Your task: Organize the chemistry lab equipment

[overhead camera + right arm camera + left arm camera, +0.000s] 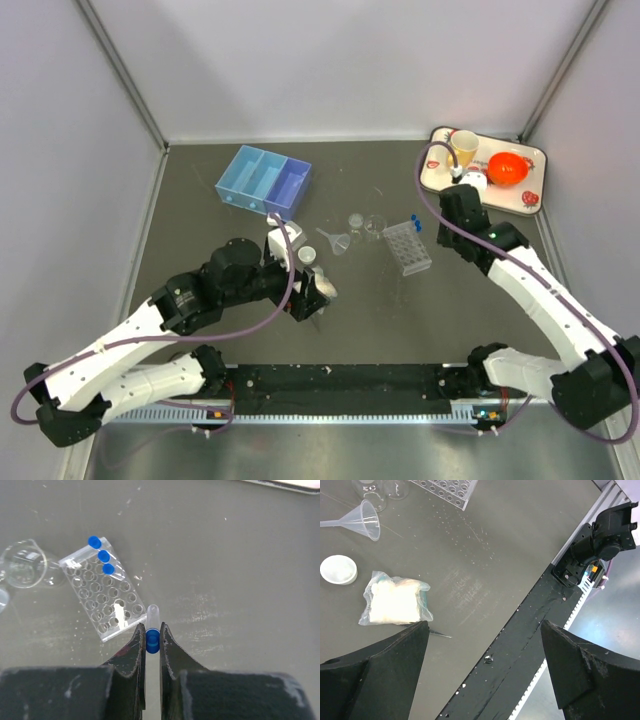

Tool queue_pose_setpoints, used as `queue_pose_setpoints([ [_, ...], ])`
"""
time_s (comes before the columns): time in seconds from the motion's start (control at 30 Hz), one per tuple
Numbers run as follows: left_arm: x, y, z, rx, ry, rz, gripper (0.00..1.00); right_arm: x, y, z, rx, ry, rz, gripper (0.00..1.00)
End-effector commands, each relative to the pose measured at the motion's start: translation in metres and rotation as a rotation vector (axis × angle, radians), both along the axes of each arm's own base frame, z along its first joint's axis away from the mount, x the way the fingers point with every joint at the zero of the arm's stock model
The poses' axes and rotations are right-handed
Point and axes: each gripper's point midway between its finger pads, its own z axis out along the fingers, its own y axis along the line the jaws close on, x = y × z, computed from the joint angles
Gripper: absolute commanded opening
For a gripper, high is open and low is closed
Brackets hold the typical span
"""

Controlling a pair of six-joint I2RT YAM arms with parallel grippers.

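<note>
You are partway through the sorting, by my judgement. Your right tool [152, 628] is clenched on a blue-capped tube [153, 614], gripped at the cap with the clear body pointing away. In the wrist view the tube's tip sits just off the near corner of the tube rack [102, 600]. Three blue caps [104, 556] already show along the rack's far end, so the racking is under way, and the tube in hand looks like the next to go in.

Your left tool [484, 630] is released, its jaws wide with nothing between them, and it hangs near the small bag of white material [395, 601], which lies on the worktop [485, 555]. The funnel [338, 241] and the tiny beakers [366, 224] sit loose between the rack and the blue three-compartment tray [264, 181], and none of them is in a compartment.

What is left: seat this tube, then gather the bag, funnel and beakers.
</note>
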Motion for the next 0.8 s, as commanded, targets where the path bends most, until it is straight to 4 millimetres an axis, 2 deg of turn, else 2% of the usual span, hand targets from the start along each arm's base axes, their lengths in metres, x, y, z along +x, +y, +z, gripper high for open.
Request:
queue_pose_setpoints([
  [0.0, 0.005, -0.004, 0.005, -0.018, -0.031, 0.0, 0.99, 0.02, -0.004, 0.004, -0.004, -0.022, -0.072, 0.0],
  [0.4, 0.003, -0.006, -0.002, -0.016, -0.017, -0.015, 0.99, 0.046, 0.013, -0.029, 0.044, 0.03, -0.057, 0.0],
  [0.77, 0.003, -0.009, -0.004, -0.018, -0.005, -0.016, 0.99, 0.058, 0.03, -0.047, 0.084, 0.056, -0.02, 0.0],
])
